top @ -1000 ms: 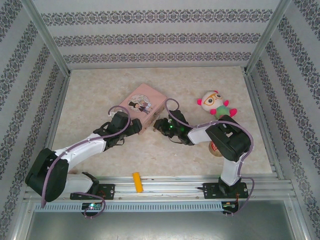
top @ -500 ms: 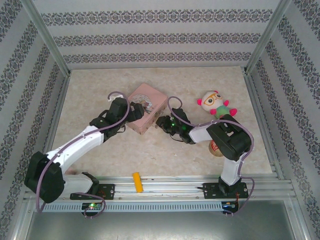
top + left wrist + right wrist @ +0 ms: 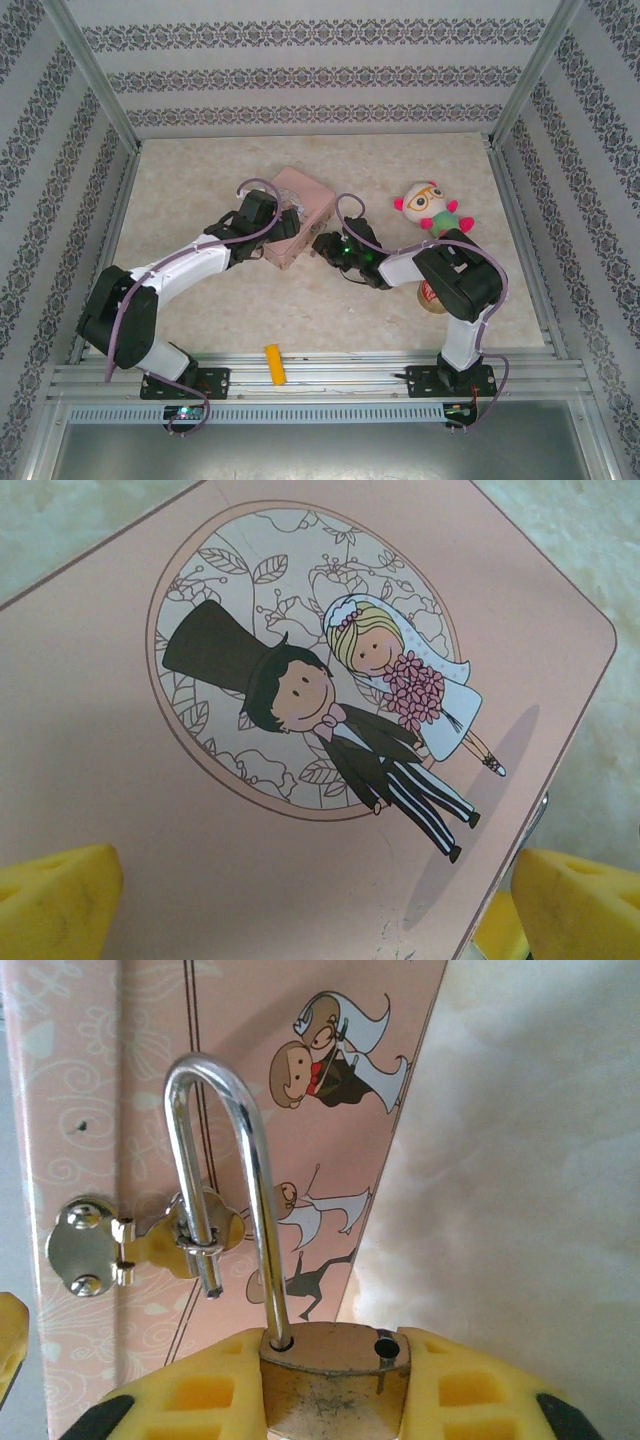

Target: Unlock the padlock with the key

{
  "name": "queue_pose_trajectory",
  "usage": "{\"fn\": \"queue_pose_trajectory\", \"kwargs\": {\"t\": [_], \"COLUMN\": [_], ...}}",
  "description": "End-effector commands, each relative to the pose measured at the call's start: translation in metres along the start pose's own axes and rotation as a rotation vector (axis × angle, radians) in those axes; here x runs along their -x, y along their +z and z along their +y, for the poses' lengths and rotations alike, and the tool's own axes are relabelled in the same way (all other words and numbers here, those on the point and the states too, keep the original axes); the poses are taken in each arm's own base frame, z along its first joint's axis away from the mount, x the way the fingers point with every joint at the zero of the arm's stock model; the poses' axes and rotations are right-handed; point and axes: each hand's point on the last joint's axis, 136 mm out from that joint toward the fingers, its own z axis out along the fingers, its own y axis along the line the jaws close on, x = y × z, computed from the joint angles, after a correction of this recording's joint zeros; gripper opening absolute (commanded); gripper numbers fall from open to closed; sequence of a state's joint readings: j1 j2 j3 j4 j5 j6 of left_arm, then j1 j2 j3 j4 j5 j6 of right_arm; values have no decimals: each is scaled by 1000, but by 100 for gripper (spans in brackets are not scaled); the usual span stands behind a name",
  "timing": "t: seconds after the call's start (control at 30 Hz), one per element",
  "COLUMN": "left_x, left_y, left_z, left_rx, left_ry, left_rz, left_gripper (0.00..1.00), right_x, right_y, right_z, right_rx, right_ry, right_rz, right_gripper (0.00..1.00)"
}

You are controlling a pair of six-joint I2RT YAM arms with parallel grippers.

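Note:
The brass padlock (image 3: 335,1385) sits between the yellow pads of my right gripper (image 3: 335,1360), which is shut on its body. Its silver shackle (image 3: 215,1150) stands open. The free end hangs through the staple of the silver hasp (image 3: 90,1245) on the side of the pink tin (image 3: 90,1080). In the top view my right gripper (image 3: 325,247) is against the tin's (image 3: 305,195) near right side. My left gripper (image 3: 285,222) hovers open over the tin lid (image 3: 150,810), with yellow fingertips (image 3: 50,900) at both lower corners. The key is out of view.
A plush doll (image 3: 430,208) lies to the right of the tin. A yellow oblong block (image 3: 274,364) rests by the front rail. A small jar (image 3: 430,296) stands under my right arm. Patterned walls and metal posts close in the table.
My left arm has swung right and forward, from beside the tin's left edge to over its lid. The right gripper has stayed on the padlock, almost still.

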State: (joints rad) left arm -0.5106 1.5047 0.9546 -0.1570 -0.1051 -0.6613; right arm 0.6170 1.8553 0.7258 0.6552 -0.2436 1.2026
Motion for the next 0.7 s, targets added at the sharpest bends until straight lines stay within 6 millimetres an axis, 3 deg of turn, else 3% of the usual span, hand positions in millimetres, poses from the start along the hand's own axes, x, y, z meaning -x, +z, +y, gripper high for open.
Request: {"fn": "queue_pose_trajectory", "kwargs": {"t": [0.0, 0.37, 0.67], "left_x": [-11, -32, -37], "left_y": [8, 12, 14], "left_z": [3, 25, 32], "left_rx": [-11, 38, 50], "left_ry": [3, -20, -37], "left_rz": [17, 60, 74], "left_gripper": [99, 99, 99], "right_x": [5, 7, 12], "right_y": [-2, -2, 5], "right_z": [-18, -20, -18], "right_rx": [-40, -22, 30], "right_ry": [24, 29, 45], "right_rz": [-34, -55, -84], "right_gripper": [0, 0, 0]}}
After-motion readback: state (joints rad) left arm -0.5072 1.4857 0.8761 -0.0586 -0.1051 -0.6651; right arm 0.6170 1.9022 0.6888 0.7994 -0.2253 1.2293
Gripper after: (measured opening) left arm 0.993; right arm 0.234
